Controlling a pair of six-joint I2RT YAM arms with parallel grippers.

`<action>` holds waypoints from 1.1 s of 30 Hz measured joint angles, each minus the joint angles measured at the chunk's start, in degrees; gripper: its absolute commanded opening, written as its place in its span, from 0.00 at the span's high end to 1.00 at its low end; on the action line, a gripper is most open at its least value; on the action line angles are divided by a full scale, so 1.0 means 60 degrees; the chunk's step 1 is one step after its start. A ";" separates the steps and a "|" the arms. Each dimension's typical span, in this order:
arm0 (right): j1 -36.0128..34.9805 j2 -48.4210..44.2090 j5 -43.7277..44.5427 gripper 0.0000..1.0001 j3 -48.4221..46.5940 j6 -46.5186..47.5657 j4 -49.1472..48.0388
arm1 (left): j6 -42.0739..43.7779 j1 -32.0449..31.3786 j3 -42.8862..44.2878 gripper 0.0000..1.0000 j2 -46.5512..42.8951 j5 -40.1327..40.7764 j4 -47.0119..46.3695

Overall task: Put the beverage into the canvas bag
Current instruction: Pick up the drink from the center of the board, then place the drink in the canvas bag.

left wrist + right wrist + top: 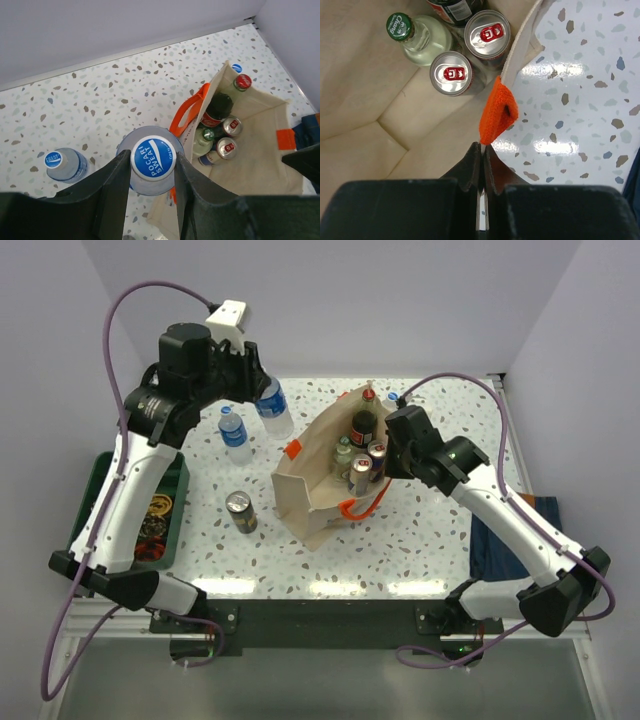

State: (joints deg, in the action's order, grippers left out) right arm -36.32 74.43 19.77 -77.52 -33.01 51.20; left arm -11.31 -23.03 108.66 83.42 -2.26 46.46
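Your left fingers (110, 195) clamp a blue-capped clear bottle (153, 157), body visible. Your right fingers (470, 170) sit closed at the beige canvas bag (365, 100) rim; pinch unclear.

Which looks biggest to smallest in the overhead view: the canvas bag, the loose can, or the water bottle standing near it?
1. canvas bag, clearly largest.
2. water bottle.
3. can.
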 measured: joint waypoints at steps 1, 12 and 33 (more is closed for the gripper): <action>0.0000 0.0000 -0.0007 1.00 0.0015 0.0000 -0.0029 | 0.0029 0.0000 0.0000 1.00 -0.0113 -0.0189 -0.0025; -0.0004 -0.0062 -0.0204 1.00 0.0226 0.0000 -0.0415 | 0.0069 0.0000 0.0178 1.00 -0.0914 -0.2222 -0.0725; 0.0000 -0.0098 -0.0248 1.00 0.0346 0.0004 -0.0565 | -0.0193 -0.1024 -0.0386 1.00 -0.1075 -0.4546 -0.2401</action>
State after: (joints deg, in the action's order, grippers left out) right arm -36.32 73.84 18.28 -75.44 -32.99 47.81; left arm -12.47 -29.17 106.34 76.97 -29.54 32.05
